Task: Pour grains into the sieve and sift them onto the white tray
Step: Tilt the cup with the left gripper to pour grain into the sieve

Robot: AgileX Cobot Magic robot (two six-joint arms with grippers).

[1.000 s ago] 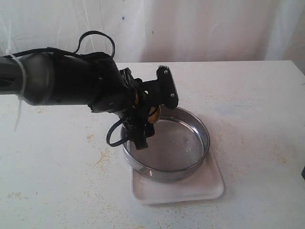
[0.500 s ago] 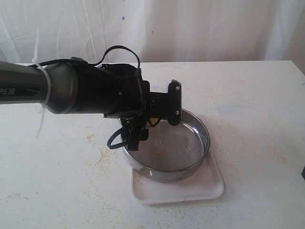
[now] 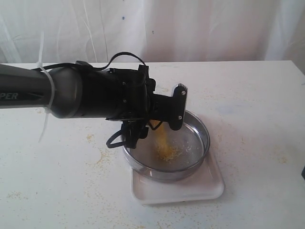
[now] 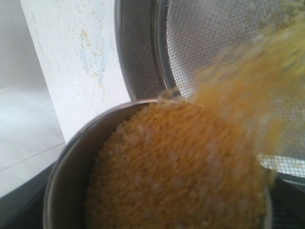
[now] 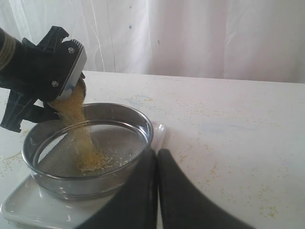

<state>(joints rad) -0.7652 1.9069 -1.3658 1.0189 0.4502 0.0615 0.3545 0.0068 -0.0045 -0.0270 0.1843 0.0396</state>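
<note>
My left gripper (image 3: 159,125) hovers over the far-left rim of the sieve (image 3: 204,130), shut on a small steel cup (image 4: 64,164) that is tipped steeply. Yellowish-tan grains (image 4: 176,162) fill the cup and stream over its lip onto the mesh. A small heap of grains (image 3: 167,151) lies in the sieve. The sieve rests on the white tray (image 3: 212,186). In the right wrist view the stream falls from the cup (image 5: 80,89) into the sieve (image 5: 140,125). My right gripper (image 5: 156,160) hangs shut and empty well to the right of the sieve and tray (image 5: 26,207).
Loose specks of grain are scattered over the white table (image 3: 252,95), thickest left of the sieve (image 3: 95,152). A white curtain (image 3: 214,28) hangs behind the table. The left arm's thick black body (image 3: 71,93) spans the table's left half.
The left gripper has shifted slightly right and tipped the cup further. Grains that were only beginning to fall now pour steadily, and a heap has formed on the mesh.
</note>
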